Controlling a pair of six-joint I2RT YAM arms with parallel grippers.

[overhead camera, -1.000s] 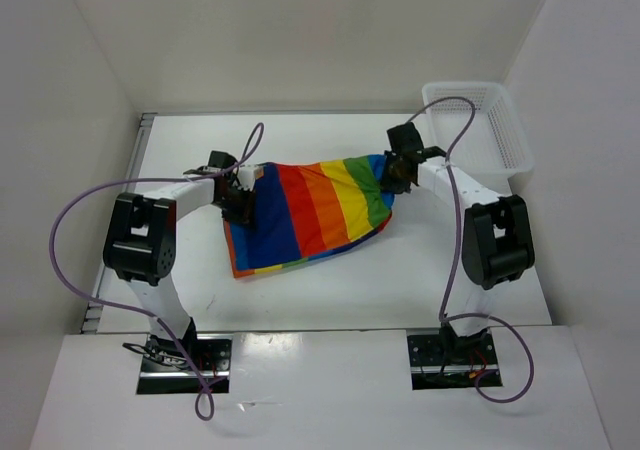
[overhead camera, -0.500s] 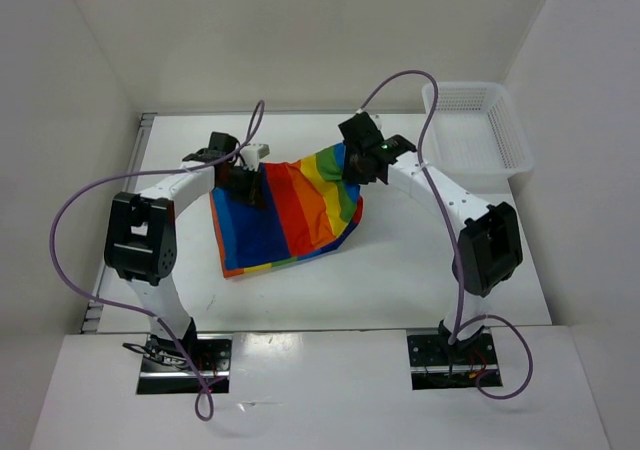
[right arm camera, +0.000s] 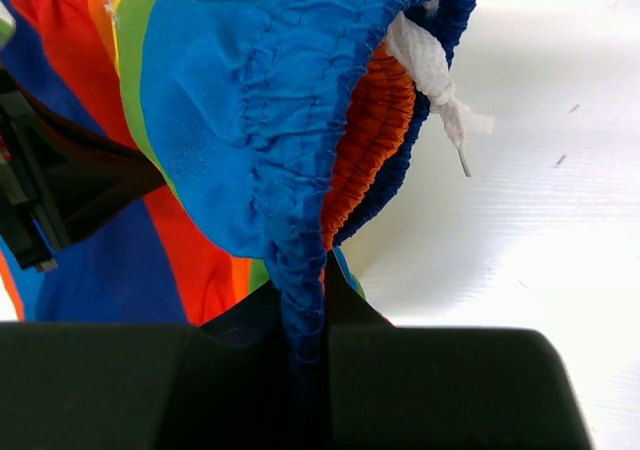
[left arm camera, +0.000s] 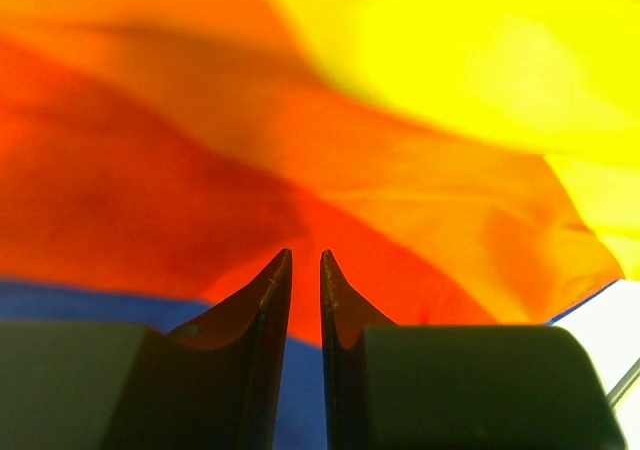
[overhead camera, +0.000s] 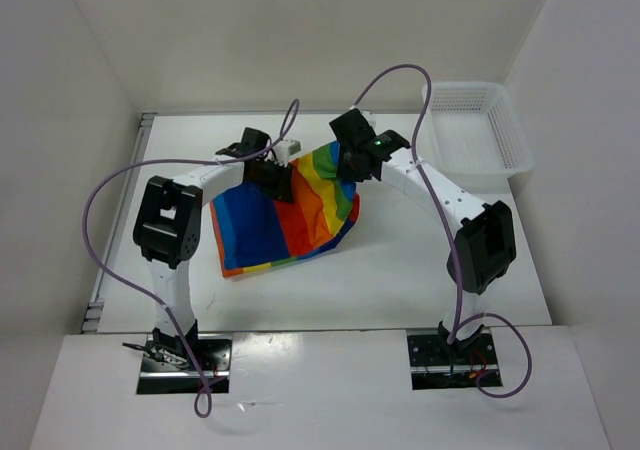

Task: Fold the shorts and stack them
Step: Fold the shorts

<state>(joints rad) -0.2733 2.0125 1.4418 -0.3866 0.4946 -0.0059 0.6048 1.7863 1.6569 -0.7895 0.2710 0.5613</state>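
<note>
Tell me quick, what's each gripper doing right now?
Left gripper: jaws nearly shut, empty, over the shorts.
Right gripper: jaws shut on the shorts.

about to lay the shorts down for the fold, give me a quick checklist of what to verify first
1. Grip of the right tool: shut on the waistband of the shorts. Ok.
2. Grip of the left tool: jaws almost together, no fabric between them. Not ok.
3. Fabric flat: upper part lifted and bunched between the tools, lower edge on the table. Not ok.
4. The drawstring tucked in: it hangs loose out of the waistband. Not ok.
5. The basket out of the way: apart from the shorts, far right. Ok.
6. Edges matched for the fold: cannot tell.
</note>
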